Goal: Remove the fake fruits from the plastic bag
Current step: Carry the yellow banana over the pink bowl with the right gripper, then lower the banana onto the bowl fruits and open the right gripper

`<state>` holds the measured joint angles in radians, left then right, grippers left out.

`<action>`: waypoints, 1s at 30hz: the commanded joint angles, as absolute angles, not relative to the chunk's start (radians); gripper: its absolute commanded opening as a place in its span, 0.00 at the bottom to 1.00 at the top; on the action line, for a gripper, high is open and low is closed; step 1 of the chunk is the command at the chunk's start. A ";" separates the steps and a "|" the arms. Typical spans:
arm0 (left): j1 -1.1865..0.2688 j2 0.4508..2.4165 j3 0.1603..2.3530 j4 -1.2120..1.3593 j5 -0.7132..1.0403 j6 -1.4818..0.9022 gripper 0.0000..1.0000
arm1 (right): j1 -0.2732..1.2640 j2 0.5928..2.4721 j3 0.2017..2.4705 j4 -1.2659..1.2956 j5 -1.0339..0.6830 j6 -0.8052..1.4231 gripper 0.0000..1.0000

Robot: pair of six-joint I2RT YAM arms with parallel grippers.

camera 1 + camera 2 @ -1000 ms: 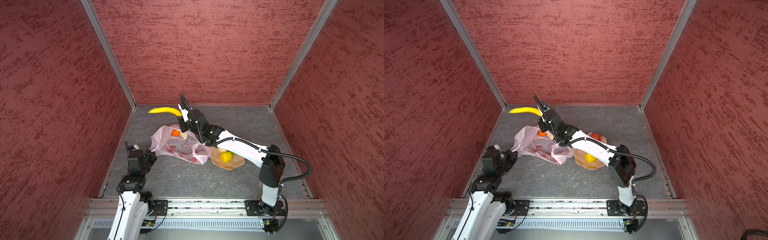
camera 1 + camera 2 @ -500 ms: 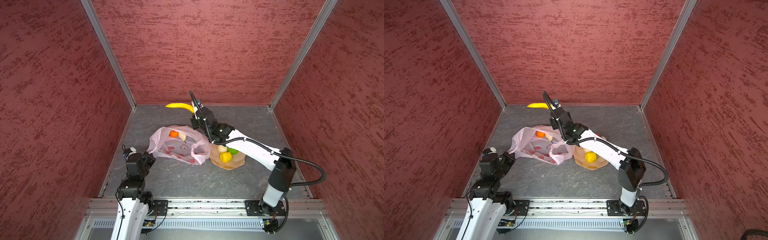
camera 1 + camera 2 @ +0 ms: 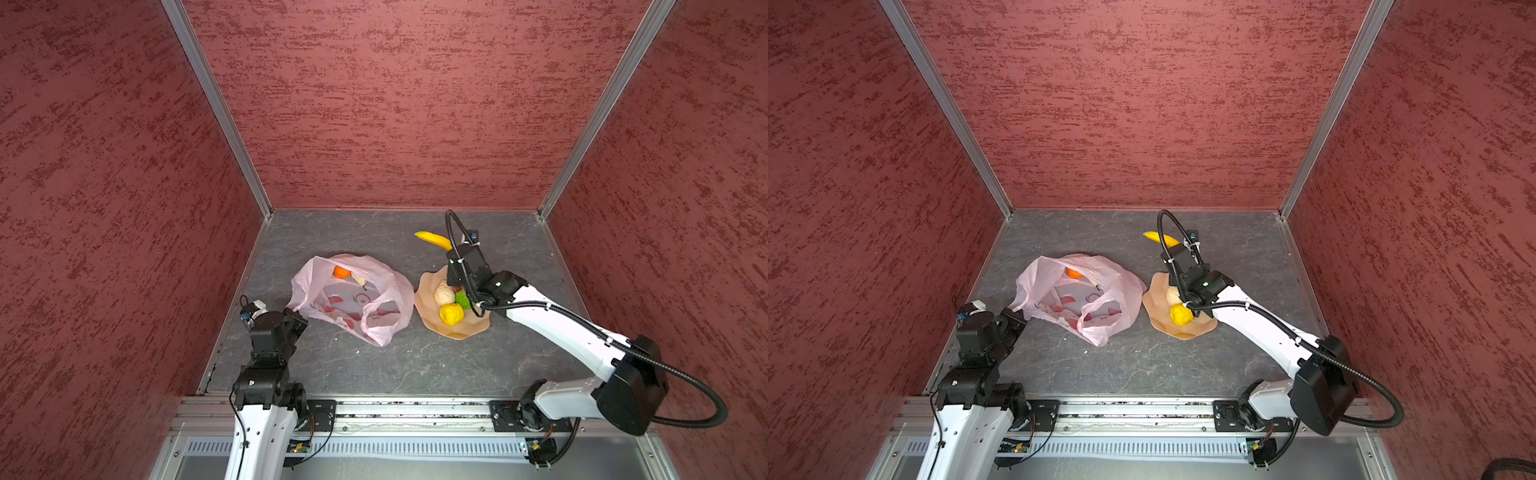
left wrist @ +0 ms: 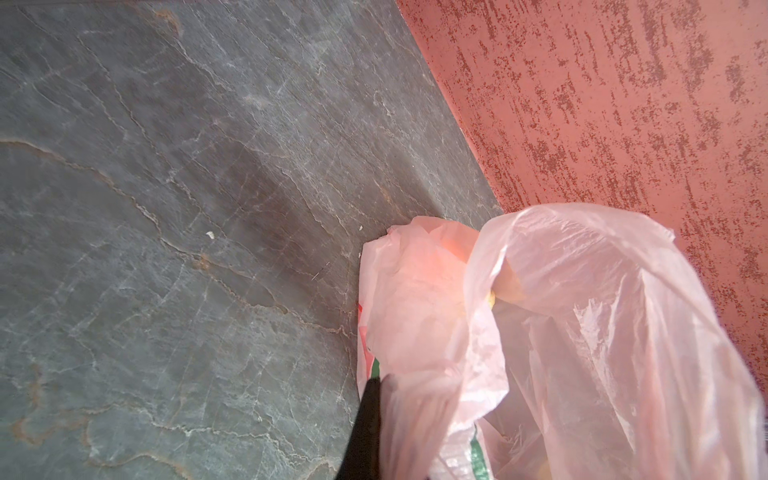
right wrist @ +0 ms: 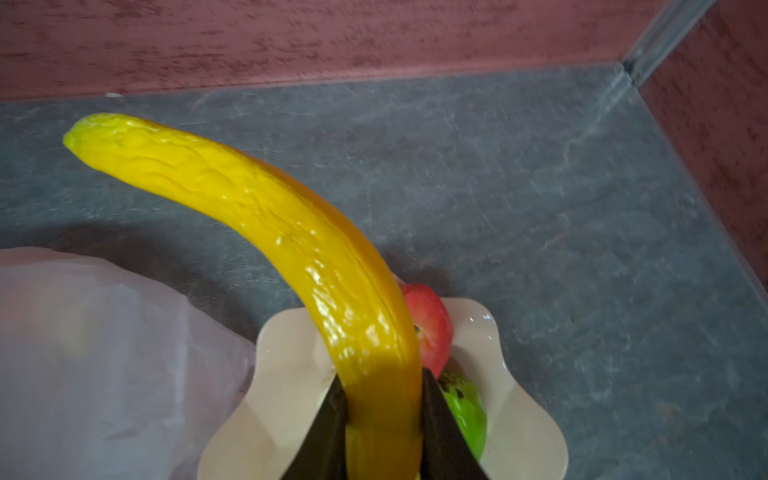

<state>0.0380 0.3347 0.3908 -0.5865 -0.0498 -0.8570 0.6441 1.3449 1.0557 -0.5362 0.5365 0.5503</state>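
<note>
Right gripper clamped on banana end, over plate. Left gripper pinching bag edge. Risk: long banana tips off crowded plate on release.

The right hand is gripping the yellow banana near one end, its two dark fingers pressing against either side of the fruit. The banana is curving away from the hand, and its far tip is hanging over the grey desk. Beneath the hand a cream wavy-edged plate is sitting on the desk. It is holding a red fruit and a green fruit, both partly hidden behind the banana and one finger. A pale pink plastic bag, blurred, is lying just beside the plate. A dark red wall is closing off the desk's far edge.
</note>
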 commanded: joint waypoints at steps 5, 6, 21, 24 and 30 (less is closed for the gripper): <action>0.037 0.373 0.399 -0.555 -0.036 -0.845 0.00 | 0.541 1.243 0.911 -0.581 0.574 0.835 0.20; 0.038 0.376 0.400 -0.553 -0.035 -0.844 0.00 | 0.533 1.230 0.890 -0.579 0.578 0.860 0.20; 0.037 0.365 0.370 -0.535 -0.028 -0.850 0.00 | 0.495 1.132 0.641 -0.435 0.420 1.091 0.20; 0.037 0.365 0.365 -0.529 -0.026 -0.851 0.00 | 0.499 1.146 0.635 -0.426 0.410 1.107 0.20; 0.038 0.371 0.364 -0.524 -0.024 -0.850 0.00 | 0.502 1.164 0.624 -0.396 0.397 1.120 0.21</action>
<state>0.0380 0.3725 0.3717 -0.5529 -0.0273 -0.8570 0.4965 1.1595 0.6327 -0.4419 0.4076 1.0779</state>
